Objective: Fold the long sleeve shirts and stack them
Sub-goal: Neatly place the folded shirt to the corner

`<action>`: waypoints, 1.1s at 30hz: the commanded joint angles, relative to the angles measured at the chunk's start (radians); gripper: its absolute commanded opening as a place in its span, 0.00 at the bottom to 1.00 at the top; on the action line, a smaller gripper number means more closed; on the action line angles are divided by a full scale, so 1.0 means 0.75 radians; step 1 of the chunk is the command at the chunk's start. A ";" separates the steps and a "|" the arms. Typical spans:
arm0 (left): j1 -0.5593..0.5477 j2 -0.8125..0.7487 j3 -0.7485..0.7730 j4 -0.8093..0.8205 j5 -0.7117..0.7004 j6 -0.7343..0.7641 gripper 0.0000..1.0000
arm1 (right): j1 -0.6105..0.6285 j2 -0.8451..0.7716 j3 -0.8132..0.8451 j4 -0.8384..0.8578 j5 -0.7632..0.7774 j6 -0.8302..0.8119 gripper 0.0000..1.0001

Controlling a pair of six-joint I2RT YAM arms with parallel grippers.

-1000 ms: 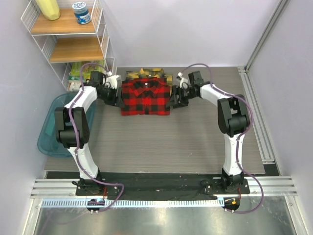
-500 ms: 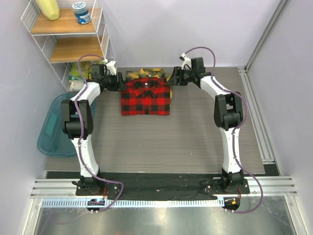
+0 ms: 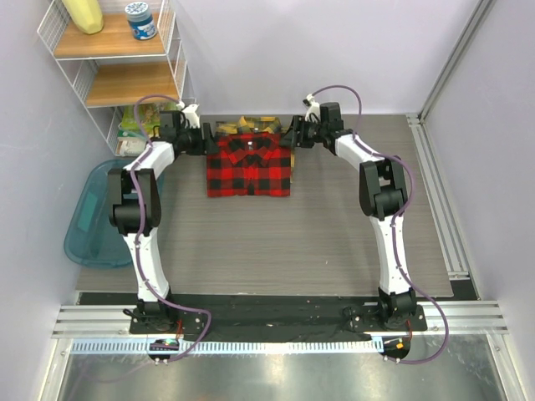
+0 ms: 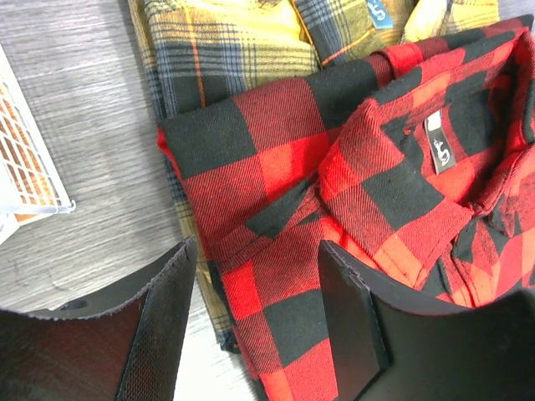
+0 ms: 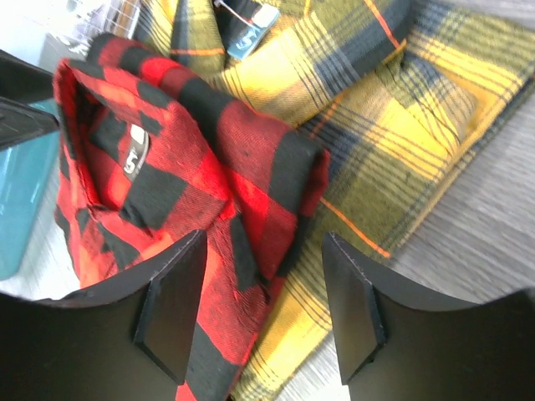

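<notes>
The left hand (image 4: pixel 255 322) and right hand (image 5: pixel 261 307), fingers apart, flank the red shirt (image 3: pixel 249 167), probably soft and limp; its folded edges suit gripping.

My left fingers (image 4: pixel 159 326) are showing matte black. Between them I am seeing the red-and-black check shirt (image 4: pixel 334 209), its neck label (image 4: pixel 437 142) showing grey. The yellow-and-black check shirt (image 4: pixel 226 50) is showing thin orange lines and a blue tag (image 4: pixel 378 12). The table (image 3: pixel 292 242) is showing grey wood grain, and the bin (image 3: pixel 84 225) is looking teal.
</notes>
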 commanded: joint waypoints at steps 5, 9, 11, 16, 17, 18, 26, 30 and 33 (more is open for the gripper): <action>0.014 0.026 -0.013 0.197 -0.048 -0.096 0.62 | 0.016 0.020 0.061 0.181 -0.024 0.072 0.56; 0.012 0.028 -0.007 0.177 -0.123 -0.140 0.63 | 0.020 0.049 0.084 0.181 -0.024 0.092 0.53; 0.012 0.030 0.003 0.150 -0.132 -0.159 0.63 | 0.020 0.055 0.088 0.181 -0.009 0.103 0.53; 0.008 0.004 -0.052 0.130 -0.146 -0.214 0.63 | 0.022 0.055 0.082 0.179 0.005 0.111 0.54; 0.006 -0.011 -0.062 0.134 -0.144 -0.210 0.63 | 0.022 0.057 0.082 0.177 0.005 0.117 0.54; 0.004 -0.019 -0.081 0.142 -0.150 -0.200 0.63 | 0.020 0.061 0.084 0.179 0.003 0.119 0.53; -0.013 -0.046 -0.130 0.179 -0.251 -0.214 0.65 | 0.022 0.072 0.080 0.216 -0.009 0.162 0.35; -0.013 -0.031 -0.124 0.228 -0.189 -0.226 0.57 | 0.022 0.078 0.082 0.228 -0.009 0.170 0.29; -0.013 -0.005 -0.095 0.246 -0.094 -0.241 0.40 | 0.022 0.078 0.076 0.246 -0.020 0.182 0.20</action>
